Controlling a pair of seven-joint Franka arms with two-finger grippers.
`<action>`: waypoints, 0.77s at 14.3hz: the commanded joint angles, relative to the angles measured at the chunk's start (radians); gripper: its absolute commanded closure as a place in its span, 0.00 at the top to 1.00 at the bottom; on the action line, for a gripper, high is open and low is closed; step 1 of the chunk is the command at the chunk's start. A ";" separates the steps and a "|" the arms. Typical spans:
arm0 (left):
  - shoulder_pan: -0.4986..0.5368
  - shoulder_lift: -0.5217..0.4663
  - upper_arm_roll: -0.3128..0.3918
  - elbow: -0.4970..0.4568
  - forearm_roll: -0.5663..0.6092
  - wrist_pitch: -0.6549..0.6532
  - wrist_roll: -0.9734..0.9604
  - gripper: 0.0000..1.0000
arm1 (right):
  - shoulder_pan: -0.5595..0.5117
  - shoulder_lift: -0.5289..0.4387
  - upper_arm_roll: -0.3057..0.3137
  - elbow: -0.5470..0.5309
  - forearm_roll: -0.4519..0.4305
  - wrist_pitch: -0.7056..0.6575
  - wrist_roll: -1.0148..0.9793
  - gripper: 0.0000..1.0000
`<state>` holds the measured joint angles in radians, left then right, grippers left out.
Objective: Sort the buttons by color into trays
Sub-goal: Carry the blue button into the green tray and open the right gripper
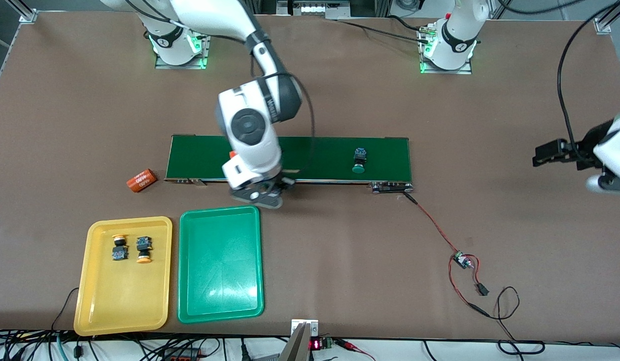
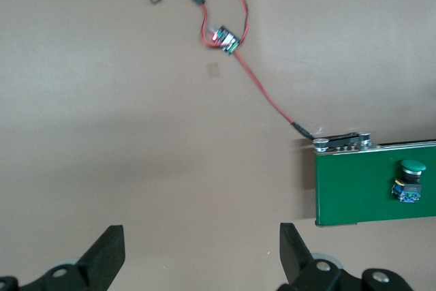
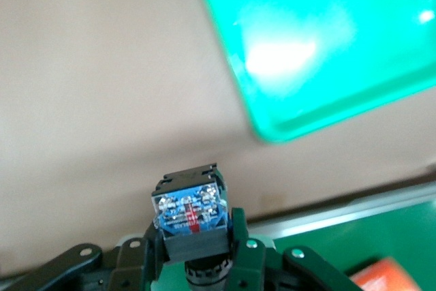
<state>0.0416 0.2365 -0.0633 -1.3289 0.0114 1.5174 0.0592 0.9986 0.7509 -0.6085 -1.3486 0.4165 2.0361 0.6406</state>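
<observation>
Clamping button (image 3: 189, 212), right end effector (image 3: 194, 247) closed

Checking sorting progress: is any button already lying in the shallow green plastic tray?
No, the shallow green plastic tray holds nothing; two yellow-capped buttons lie in the yellow tray.

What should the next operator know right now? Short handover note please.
Right pincer: shut on a button, over the conveyor belt's edge by the green tray; cap colour not visible.
Left pincer: open, holding nothing, waiting off the belt's end.
Done: two yellow-orange buttons lie in the yellow tray.
Left: place the held button; the green button sits on the belt; green tray holds none yet.
An orange cylinder lies on the table beside the belt, another on it.
</observation>
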 commanded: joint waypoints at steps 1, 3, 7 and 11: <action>-0.110 -0.184 0.115 -0.237 0.009 0.105 0.007 1.00 | -0.107 0.027 0.004 0.074 0.007 -0.011 -0.100 0.00; -0.112 -0.253 0.123 -0.323 0.007 0.156 0.010 1.00 | -0.199 0.080 0.021 0.143 0.010 0.006 -0.211 0.00; -0.080 -0.275 0.100 -0.328 0.007 0.089 0.007 1.00 | -0.334 0.238 0.029 0.236 0.010 0.105 -0.398 0.00; -0.089 -0.261 0.094 -0.297 0.007 0.058 0.008 1.00 | -0.392 0.335 0.088 0.236 0.008 0.252 -0.423 0.00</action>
<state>-0.0461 -0.0198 0.0387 -1.6413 0.0124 1.6120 0.0581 0.6355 1.0272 -0.5508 -1.1657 0.4168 2.2471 0.2306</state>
